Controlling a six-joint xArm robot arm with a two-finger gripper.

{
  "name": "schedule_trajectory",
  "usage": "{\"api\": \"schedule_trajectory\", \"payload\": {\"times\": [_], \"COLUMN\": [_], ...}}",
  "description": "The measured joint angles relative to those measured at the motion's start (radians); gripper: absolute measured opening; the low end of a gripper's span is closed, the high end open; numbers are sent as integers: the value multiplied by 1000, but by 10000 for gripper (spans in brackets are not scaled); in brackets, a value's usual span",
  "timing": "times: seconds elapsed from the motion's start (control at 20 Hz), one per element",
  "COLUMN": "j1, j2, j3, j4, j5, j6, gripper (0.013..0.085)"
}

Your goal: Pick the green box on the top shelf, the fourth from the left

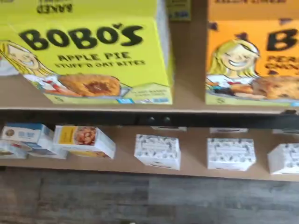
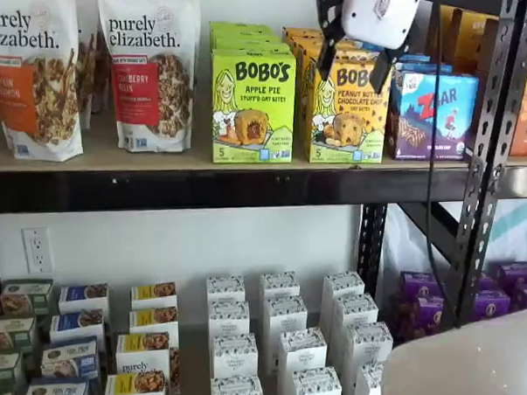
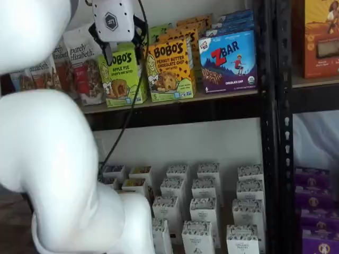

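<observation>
The green box [image 2: 253,106] is a lime-green Bobo's Apple Pie carton standing upright at the front of the top shelf [image 2: 158,190]. It shows in both shelf views [image 3: 123,76] and fills much of the wrist view [image 1: 93,56], seen from in front and above. My gripper [image 2: 356,67] hangs in front of the shelf at box height, apart from the cartons. Its two black fingers are spread with a plain gap, and nothing is held. In a shelf view it overlaps the green box's upper part [image 3: 124,47].
A yellow-orange Bobo's carton [image 2: 345,106] stands right beside the green box, then a blue ZBar box [image 2: 430,111]. Granola bags [image 2: 149,71] stand on its other side. Small white cartons [image 2: 283,337] fill the lower shelf. A black upright [image 2: 489,153] and my cable [image 2: 432,155] are at the right.
</observation>
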Motion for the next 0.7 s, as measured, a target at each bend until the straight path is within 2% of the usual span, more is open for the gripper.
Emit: {"api": "schedule_trajectory", "payload": {"times": [0.3,0.7], "j1": [62,134], "j2": [30,83], "j3": [8,-26], "j4": [-31,-78], "j5": [-67,-98], "j6": [52,120], "gripper": [850,850]}}
